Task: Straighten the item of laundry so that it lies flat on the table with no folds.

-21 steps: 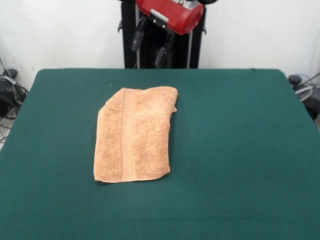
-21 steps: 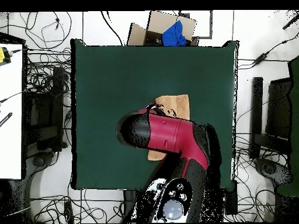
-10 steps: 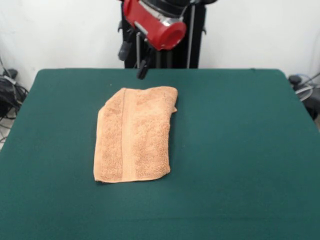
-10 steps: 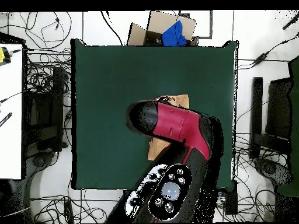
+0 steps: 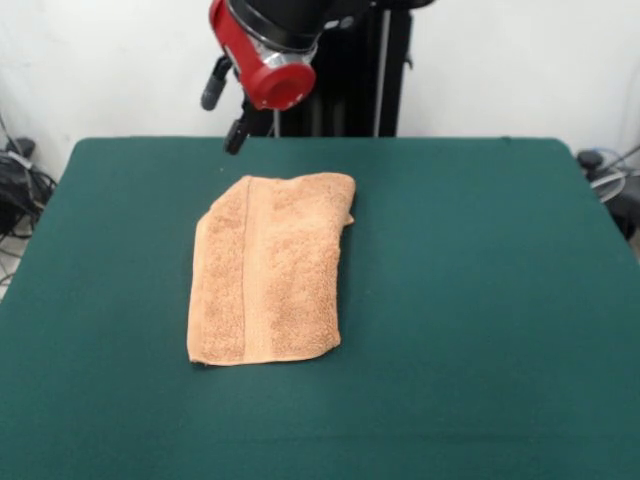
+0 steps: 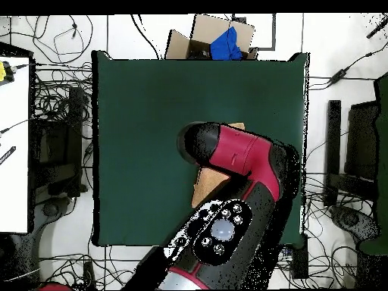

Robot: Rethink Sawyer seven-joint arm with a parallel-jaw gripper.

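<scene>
Terry towel (image 5: 268, 268) lies folded mid-table (image 5: 480, 300); soft, light, limp I judge. Best pinch: top layer's left edge. My claw (image 5: 225, 110) hangs above the far corner, open and empty.

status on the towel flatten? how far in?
Done: nothing visible. The towel lies folded on the table, a doubled edge at its far right corner. In hand: nothing; the gripper hangs above the table's far edge, clear of the cloth, fingers wide open. Left: reaching the towel, gripping an edge, unfolding it and smoothing it flat.
</scene>
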